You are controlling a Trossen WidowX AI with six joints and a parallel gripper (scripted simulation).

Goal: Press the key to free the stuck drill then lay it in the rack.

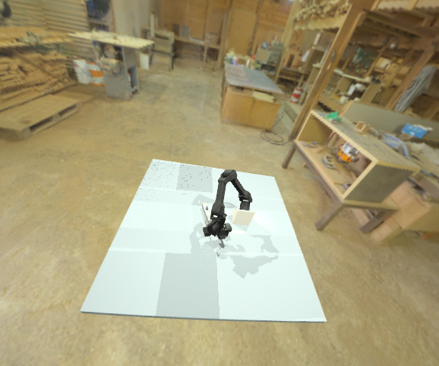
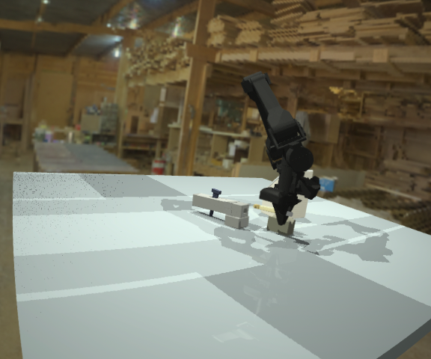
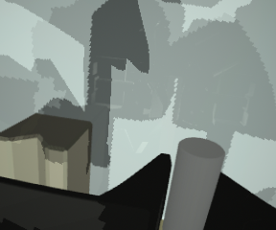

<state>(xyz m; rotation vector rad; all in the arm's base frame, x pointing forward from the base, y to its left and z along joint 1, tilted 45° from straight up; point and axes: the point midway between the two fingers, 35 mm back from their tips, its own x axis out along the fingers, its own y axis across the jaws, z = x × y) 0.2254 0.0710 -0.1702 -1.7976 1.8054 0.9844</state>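
Note:
My gripper (image 1: 222,243) (image 2: 283,218) (image 3: 178,165) is shut on the drill, whose grey cylindrical end (image 2: 289,213) (image 3: 200,155) shows between the fingers in the wrist view. The drill's yellow part (image 2: 264,209) sticks out to the left of the fingers in the exterior view, roughly level and clear of the grey holder (image 2: 218,206). The dark blue key (image 2: 216,191) (image 1: 206,207) stands through the holder's long arm. A notched beige block (image 2: 274,225) (image 3: 18,160), apparently part of the rack, stands on the table beside the fingers; its gap to the drill is unclear.
A cream upright panel (image 1: 243,216) (image 2: 301,206) stands behind the gripper in the exterior view, partly hidden by the arm. The pale table (image 1: 132,284) (image 2: 111,328) carries broad shadows. The arm rises above the holder and panel.

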